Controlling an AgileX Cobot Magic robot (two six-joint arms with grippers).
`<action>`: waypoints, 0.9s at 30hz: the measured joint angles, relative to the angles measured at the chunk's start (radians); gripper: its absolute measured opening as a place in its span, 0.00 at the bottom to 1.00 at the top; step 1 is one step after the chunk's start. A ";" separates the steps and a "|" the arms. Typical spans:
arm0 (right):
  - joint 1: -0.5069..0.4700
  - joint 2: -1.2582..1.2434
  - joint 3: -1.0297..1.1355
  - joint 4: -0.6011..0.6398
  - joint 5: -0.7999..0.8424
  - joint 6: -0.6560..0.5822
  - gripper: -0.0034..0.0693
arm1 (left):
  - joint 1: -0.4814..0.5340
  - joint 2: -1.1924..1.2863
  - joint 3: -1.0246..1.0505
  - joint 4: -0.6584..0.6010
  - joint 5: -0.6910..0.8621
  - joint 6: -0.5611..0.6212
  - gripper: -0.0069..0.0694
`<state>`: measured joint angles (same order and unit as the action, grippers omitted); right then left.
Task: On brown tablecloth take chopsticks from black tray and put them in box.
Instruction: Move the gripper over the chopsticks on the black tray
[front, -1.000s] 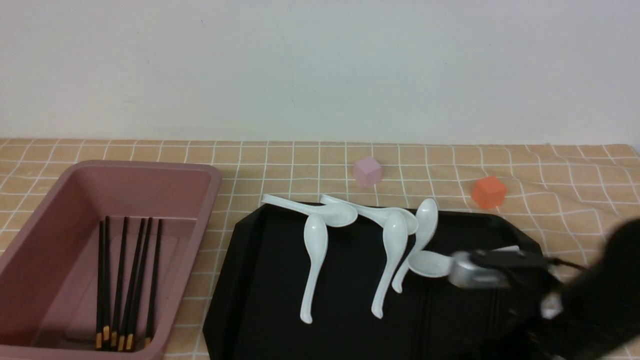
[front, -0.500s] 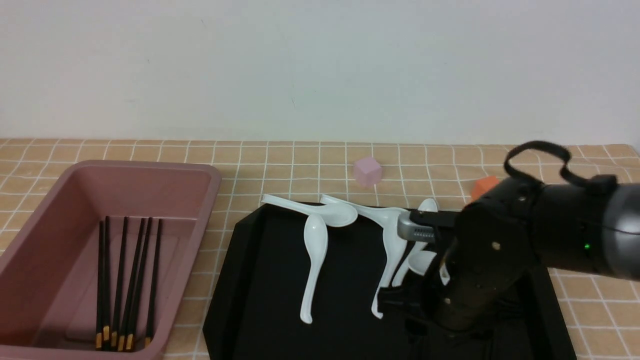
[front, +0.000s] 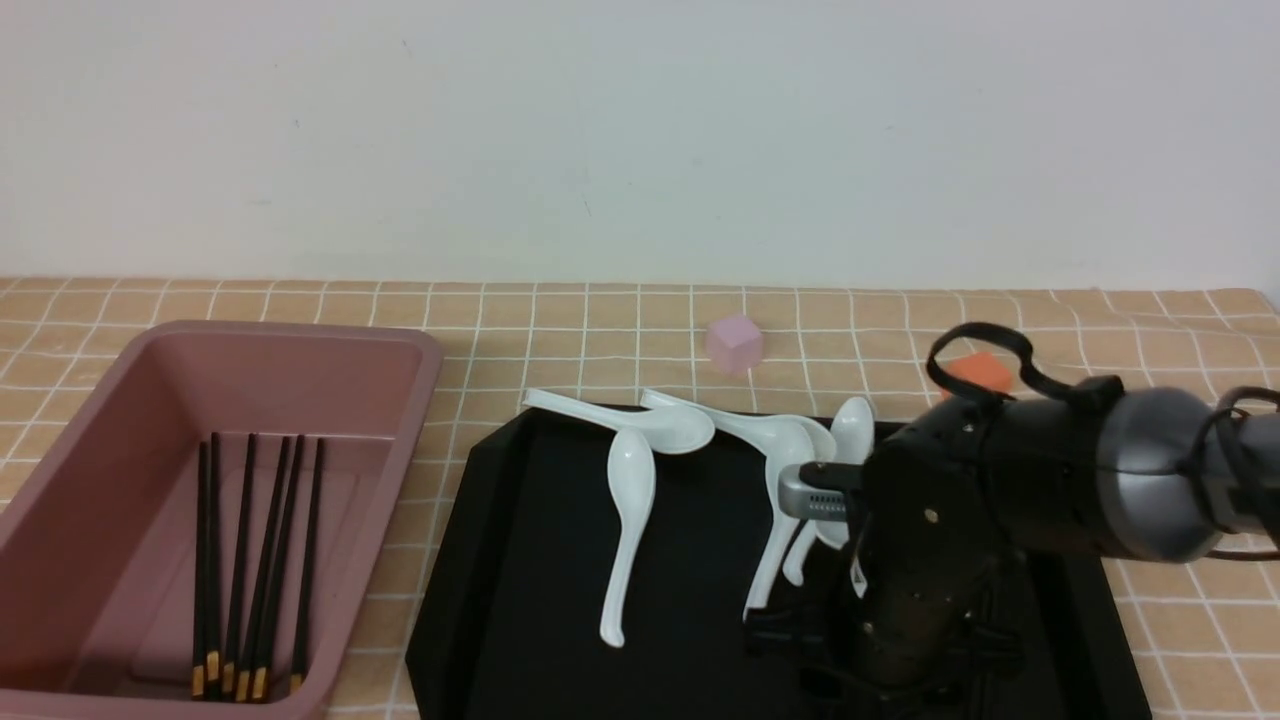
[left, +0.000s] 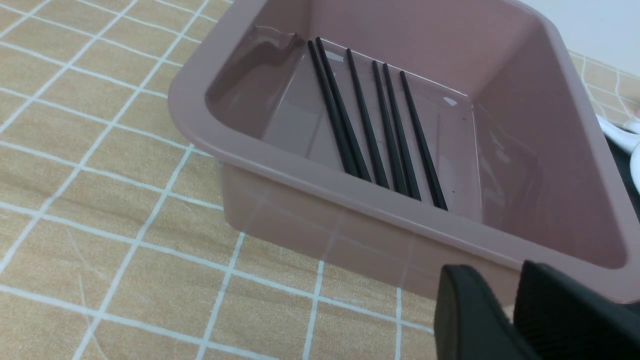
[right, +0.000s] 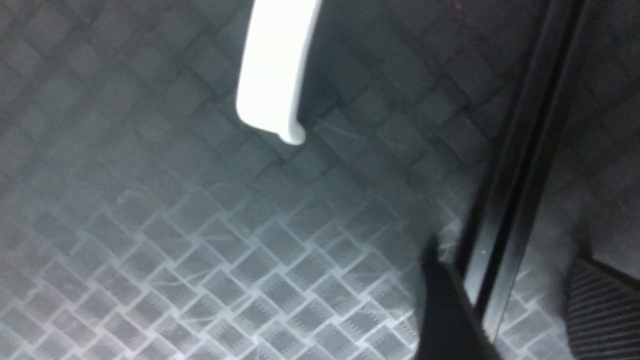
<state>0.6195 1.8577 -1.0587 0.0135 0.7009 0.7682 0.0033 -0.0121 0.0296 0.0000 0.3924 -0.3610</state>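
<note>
Two chopsticks (right: 520, 175) lie side by side on the black tray (front: 620, 560), between the spread fingers of the right end effector (right: 520, 295), which holds nothing. Their long axis appears to run between the fingers, so closing should pinch their sides. The left end effector (left: 505, 310), slightly parted and empty, is beside the box (front: 400, 440), well apart from this pair.

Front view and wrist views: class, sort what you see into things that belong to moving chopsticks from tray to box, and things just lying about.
Part of the job:
- black tray
- chopsticks in the tray
- chopsticks in the box
- pink box
- tablecloth

Just lying about:
- white spoons
- pink cube
- orange cube
</note>
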 joint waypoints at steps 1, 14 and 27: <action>0.000 0.000 0.000 -0.001 0.004 0.000 0.48 | 0.000 0.000 0.000 0.000 0.000 0.000 0.32; -0.001 -0.013 -0.002 0.001 0.066 -0.029 0.20 | 0.000 0.000 0.000 0.000 0.000 0.000 0.33; 0.000 -0.254 0.012 0.015 0.305 -0.094 0.20 | 0.000 0.000 0.000 0.000 0.000 0.000 0.34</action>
<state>0.6195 1.6033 -1.0470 0.0286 1.0058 0.6747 0.0033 -0.0121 0.0296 0.0000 0.3924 -0.3610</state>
